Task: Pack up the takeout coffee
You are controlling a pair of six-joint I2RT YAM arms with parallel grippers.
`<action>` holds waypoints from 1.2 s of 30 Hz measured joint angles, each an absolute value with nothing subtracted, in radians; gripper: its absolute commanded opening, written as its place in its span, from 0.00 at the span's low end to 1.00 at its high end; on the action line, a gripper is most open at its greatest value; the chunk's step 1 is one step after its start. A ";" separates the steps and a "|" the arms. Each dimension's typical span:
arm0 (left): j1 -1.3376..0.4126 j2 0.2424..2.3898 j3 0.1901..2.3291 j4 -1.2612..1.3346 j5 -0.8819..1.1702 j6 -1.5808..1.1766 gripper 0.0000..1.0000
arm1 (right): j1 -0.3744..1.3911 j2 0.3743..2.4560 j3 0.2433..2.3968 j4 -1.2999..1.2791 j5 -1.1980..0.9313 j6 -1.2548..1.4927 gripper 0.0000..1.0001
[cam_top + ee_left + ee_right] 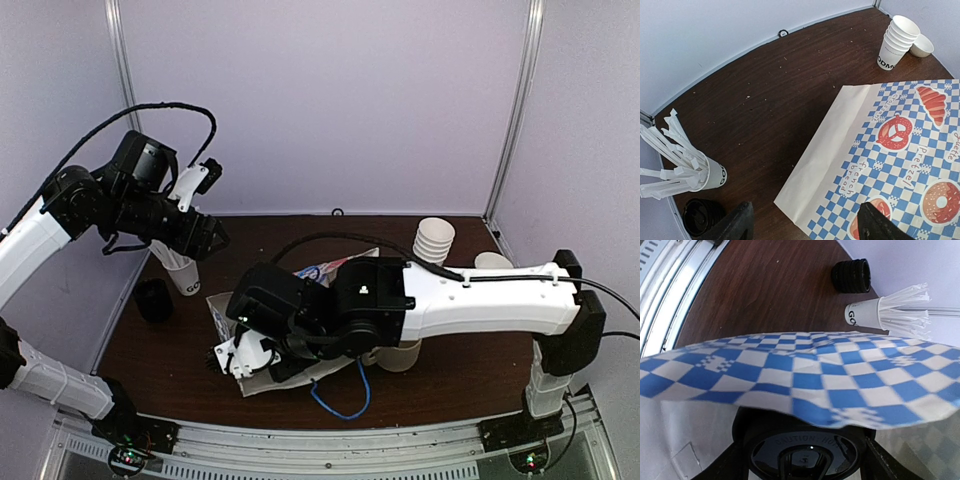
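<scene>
Right gripper [805, 460]: clamped on lidded coffee cup [802, 450], at mouth of paper bag [815, 375], desk [470, 370] 7 o'clock. Left gripper [807, 225]: agape, empty, above bag. First cup apparently entering; second cup not identified. Packing unfinished.

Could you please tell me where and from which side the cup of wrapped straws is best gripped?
Probably the bare cup wall, low down, coming level from the table's middle. The wrapped straws fan out of the top, blocking a descent, and the stack of black lids crowds its other side.
</scene>
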State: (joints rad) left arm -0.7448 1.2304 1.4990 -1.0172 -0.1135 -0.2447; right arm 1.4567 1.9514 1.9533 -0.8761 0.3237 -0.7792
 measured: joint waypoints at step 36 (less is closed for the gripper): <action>-0.693 1.326 1.528 -0.959 -0.128 -0.189 0.76 | 1.364 1.884 1.735 -0.739 0.315 -0.755 0.69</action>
State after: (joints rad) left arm -0.6933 1.3262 1.5280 -0.9592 -0.1276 -0.1886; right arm 1.3636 1.8839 1.7348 -0.7387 0.3153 -0.7547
